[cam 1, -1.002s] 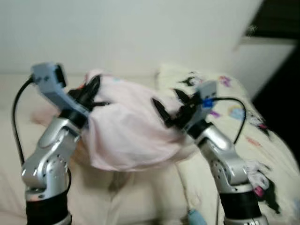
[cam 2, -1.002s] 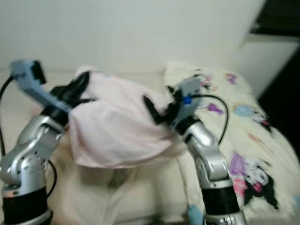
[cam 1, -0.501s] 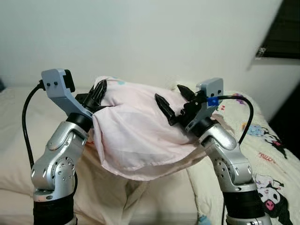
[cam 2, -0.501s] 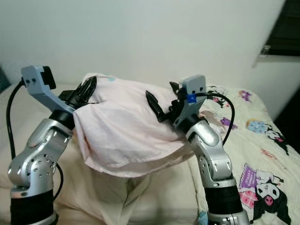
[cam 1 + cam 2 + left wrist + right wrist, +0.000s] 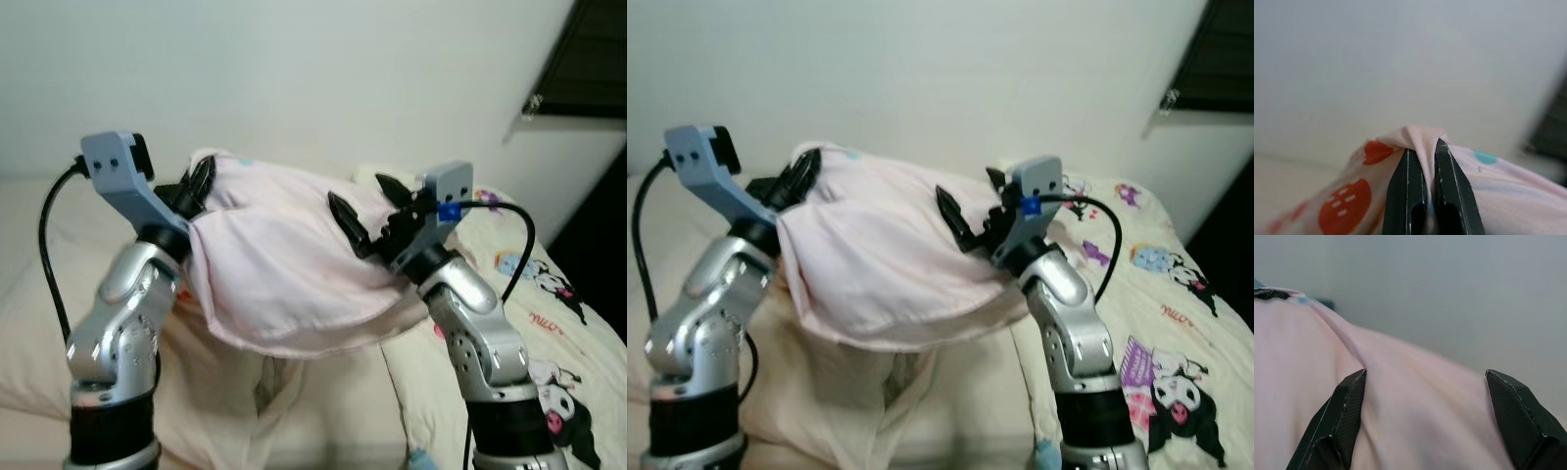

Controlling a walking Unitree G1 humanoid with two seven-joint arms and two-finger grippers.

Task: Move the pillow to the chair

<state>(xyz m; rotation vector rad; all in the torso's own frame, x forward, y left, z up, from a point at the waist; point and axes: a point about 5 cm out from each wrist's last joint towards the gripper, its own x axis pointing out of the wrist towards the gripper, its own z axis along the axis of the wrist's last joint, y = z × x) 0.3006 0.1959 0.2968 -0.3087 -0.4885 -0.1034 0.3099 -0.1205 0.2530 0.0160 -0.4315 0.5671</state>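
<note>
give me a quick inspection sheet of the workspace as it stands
surface: cream bed below the arms
job's things: pink pillow held up off the bed; chair: nothing seen
clutter: cartoon-print blanket on the bed's right
grippers: left gripper pinched shut on a pillow fold; right gripper open, fingers spread against the pillow's other end
cables: black cable loops by the left arm, another by the right wrist
surroundings: white wall, dark window

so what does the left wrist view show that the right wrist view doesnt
Left wrist view: the left gripper shut, pinching a fold of the pillow, with orange and teal print on the fabric. Right wrist view: the right gripper with its fingers spread wide around plain pink fabric. Both show the pink pillow against the pale wall.
</note>
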